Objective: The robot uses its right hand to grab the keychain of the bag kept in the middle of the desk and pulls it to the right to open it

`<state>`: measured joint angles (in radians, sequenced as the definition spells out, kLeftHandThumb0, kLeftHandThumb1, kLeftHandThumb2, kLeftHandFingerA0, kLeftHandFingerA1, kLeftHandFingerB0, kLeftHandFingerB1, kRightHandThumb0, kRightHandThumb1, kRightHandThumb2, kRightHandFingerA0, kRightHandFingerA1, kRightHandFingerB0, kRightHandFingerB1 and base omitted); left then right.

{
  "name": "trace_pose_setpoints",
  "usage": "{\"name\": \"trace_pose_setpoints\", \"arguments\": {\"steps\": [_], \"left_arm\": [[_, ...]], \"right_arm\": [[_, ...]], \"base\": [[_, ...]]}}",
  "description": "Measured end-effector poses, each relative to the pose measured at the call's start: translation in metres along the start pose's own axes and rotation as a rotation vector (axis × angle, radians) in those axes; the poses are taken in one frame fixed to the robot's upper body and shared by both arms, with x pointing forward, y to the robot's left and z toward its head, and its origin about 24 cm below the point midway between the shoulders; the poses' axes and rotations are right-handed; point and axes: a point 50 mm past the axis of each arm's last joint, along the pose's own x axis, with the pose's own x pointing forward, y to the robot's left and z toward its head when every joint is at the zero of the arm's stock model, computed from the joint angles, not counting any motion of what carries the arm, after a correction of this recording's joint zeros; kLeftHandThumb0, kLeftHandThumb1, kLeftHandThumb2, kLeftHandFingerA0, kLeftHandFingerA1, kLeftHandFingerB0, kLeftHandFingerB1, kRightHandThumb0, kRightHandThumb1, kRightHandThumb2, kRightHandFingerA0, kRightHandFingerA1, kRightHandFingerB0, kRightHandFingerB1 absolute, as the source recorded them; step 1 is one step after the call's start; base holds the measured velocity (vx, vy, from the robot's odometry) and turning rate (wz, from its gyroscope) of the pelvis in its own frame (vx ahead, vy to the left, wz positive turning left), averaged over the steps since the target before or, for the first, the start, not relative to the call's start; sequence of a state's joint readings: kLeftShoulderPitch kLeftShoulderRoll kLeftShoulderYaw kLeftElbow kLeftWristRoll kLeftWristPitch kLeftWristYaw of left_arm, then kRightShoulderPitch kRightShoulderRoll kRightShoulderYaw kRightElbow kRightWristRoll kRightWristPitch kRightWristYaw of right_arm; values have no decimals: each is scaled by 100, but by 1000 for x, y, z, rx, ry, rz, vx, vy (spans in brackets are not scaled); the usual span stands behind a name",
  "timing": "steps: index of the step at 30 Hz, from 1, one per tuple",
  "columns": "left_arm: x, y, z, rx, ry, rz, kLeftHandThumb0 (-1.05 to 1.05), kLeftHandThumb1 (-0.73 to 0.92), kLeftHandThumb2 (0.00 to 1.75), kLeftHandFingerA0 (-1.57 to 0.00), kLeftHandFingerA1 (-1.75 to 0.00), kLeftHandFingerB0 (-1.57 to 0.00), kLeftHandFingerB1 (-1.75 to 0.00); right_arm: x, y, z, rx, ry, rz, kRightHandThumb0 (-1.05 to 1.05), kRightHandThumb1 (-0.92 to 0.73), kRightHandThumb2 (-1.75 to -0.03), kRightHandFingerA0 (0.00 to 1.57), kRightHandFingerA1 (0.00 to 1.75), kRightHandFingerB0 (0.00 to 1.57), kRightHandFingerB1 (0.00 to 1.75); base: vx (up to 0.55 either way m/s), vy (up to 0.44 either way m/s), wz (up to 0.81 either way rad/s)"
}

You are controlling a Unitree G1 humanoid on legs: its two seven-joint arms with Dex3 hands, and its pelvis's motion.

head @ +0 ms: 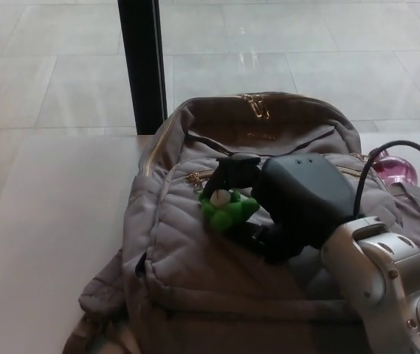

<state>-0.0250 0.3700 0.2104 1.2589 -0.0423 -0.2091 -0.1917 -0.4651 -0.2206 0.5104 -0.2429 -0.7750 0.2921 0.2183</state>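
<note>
Your right hand (287, 210) has its fingers (233, 168) pinched around the green plush keychain (226, 208), on the front pocket of the grey quilted backpack (195, 265) mid-desk. The plush is likely soft and light and will squash, so hold it near its top, by the gold zipper (195, 178). Expect the bag to drag.

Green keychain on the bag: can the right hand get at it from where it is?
Probably yes. The right hand is already at the green keychain, its fingers around the toy on the bag; nothing is in the way. A firm hold can't be confirmed.
</note>
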Motion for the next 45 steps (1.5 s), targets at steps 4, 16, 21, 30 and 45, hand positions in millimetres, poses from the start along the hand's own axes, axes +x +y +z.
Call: {"name": "trace_pose_setpoints", "arguments": {"steps": [4, 16, 21, 30, 45], "left_arm": [[0, 0, 0, -7, -2, 4, -86, 92, 76, -71, -50, -50, -39], [0, -1, 0, -26, -10, 9, -91, 92, 77, -69, -50, -48, -40], [0, -1, 1, -52, -15, 10, -94, 92, 83, -67, -52, -44, -40], [0, -2, -2, -47, -10, 8, -87, 92, 83, -71, -53, -48, -39], [-4, 0, -11, -77, 6, 11, -85, 92, 82, -64, -46, -46, -39]], "right_arm": [[-1, 1, 0, -1, -5, -24, -34, -64, -97, 102, 175, 82, 96], [-1, -4, -10, -3, -3, -91, -29, -63, -86, 117, 175, 74, 134], [2, -13, -25, -39, 18, -108, -29, -60, -97, 94, 175, 80, 142], [4, -35, -61, -236, 26, -58, -31, -57, -107, 98, 175, 80, 144], [-15, -45, -95, -448, -26, 6, -25, -44, -106, 97, 175, 74, 156]], "base": [[0, 0, 0], [0, 0, 0], [0, 0, 0], [0, 0, 0], [0, 0, 0]]}}
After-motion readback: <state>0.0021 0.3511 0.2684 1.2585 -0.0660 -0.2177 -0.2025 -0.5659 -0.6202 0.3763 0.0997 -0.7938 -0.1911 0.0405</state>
